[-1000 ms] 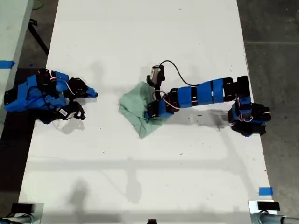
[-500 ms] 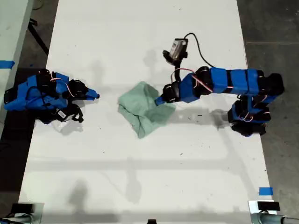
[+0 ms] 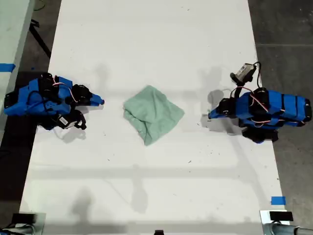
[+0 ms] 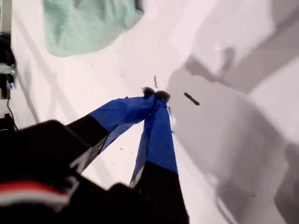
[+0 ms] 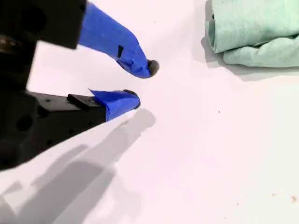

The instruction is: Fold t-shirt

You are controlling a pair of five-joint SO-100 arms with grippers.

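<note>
T-shirt [image 3: 154, 113] and both arms are carried by a long white table [image 3: 146, 39], which fills most of the exterior view and is bordered by dark floor on both sides. Two blue-and-black arms are seen lying low at the table's opposite edges, one at the exterior view's left and one at the exterior view's right, with the cloth between them and touched by neither.

The pale mint-green garment is bunched into a rough, crumpled diamond near the middle of the table, with thicker rolled folds along the edge facing the exterior view's left. It is seen again in the first wrist view [image 4: 84, 23] well away from the jaws, and in the second wrist view [image 5: 252, 28] near the jaws but apart from them.

At the exterior view's right, my first gripper [image 3: 210, 116] is pointed toward the cloth; its blue-taped jaws are pressed together at the tips [image 4: 156, 94] with nothing between them. At the exterior view's left, my second gripper [image 3: 99, 101] is also aimed at the cloth, and its jaws are parted by a small gap [image 5: 142, 83], holding nothing.

A blue tape patch [image 3: 278, 200] is stuck near the table's corner at the exterior view's lower right, and small dark specks [image 4: 190, 98] are seen on the surface just beyond the first gripper's tips
</note>
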